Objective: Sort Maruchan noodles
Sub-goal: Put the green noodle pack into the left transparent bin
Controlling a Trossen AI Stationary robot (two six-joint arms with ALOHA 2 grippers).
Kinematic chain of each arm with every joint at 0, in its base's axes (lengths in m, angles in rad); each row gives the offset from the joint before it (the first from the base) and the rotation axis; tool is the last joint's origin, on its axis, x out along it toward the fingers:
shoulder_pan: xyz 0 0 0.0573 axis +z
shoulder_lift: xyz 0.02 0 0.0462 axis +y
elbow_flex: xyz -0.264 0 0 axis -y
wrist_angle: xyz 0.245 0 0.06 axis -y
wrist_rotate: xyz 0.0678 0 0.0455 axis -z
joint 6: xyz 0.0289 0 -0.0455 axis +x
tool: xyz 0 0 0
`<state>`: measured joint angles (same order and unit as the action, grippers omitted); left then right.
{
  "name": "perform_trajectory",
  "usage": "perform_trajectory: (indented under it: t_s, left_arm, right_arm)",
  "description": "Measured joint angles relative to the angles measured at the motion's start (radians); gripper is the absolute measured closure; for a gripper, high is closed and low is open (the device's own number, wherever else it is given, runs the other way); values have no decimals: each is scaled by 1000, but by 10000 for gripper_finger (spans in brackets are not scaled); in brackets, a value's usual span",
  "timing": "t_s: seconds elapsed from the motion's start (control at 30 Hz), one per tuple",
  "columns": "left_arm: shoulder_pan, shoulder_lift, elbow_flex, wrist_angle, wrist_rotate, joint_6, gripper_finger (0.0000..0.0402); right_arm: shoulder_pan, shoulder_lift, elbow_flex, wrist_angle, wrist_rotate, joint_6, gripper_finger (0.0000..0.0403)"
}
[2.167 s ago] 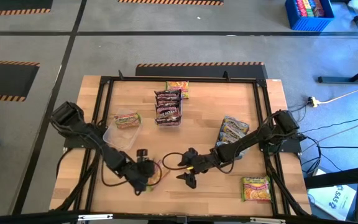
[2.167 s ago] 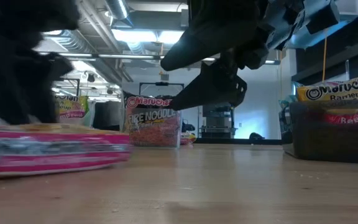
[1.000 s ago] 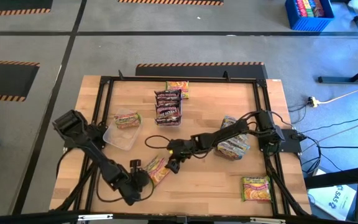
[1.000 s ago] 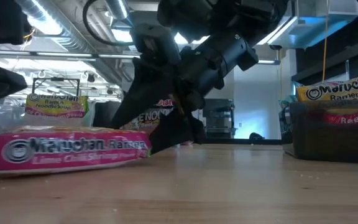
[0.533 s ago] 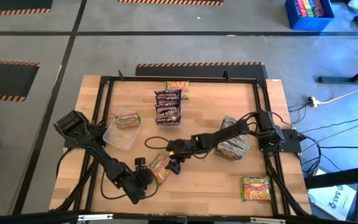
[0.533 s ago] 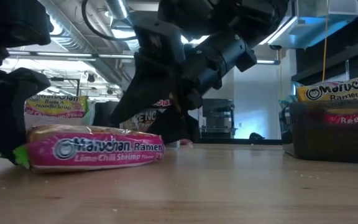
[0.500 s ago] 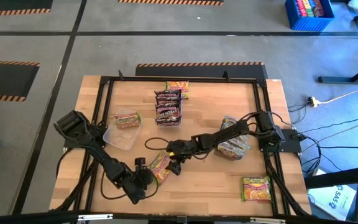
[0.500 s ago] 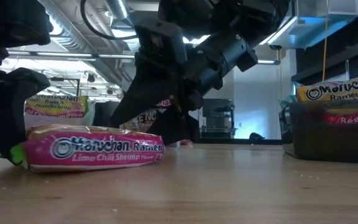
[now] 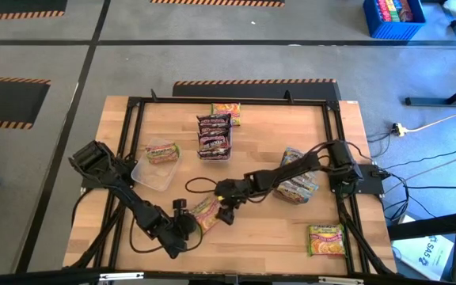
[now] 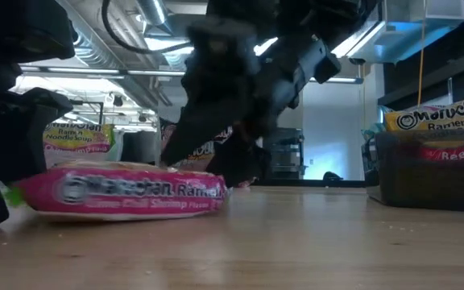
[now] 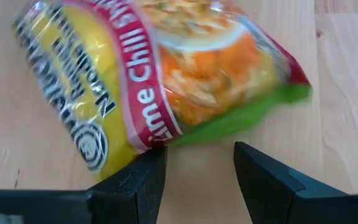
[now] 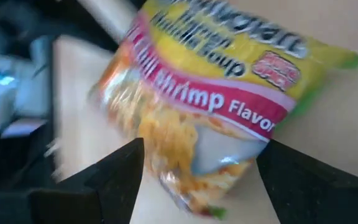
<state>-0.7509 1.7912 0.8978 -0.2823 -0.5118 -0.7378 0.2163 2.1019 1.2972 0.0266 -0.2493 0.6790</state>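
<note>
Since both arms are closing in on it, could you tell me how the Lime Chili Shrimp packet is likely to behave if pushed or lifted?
The Lime Chili Shrimp packet lies flat on bare wood, so it would probably slide rather than roll. Its glossy wrapper looks slippery, and the crimped end may flop. The left pincer and right pincer both stand open beside it; a grip across the firm noodle block seems safest.

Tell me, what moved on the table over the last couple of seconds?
The right gripper swung from the table's near middle to the Lime Chili Shrimp packet, which slid a little toward it. The left gripper, open, stayed beside the packet. Neither holds it. The other packets and the clear bin stayed put.
</note>
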Motion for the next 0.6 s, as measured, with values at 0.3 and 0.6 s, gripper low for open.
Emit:
perform_trajectory:
  t_s: [0.3, 0.6]
  left_arm:
    - [1, 0, 0, -1, 2, 0, 219]
    - [-1, 0, 0, 9, 1, 11, 219]
  right_arm:
    - [-43, -74, -2, -194, 29, -6, 120]
    - [-41, 0, 0, -111, -30, 1, 120]
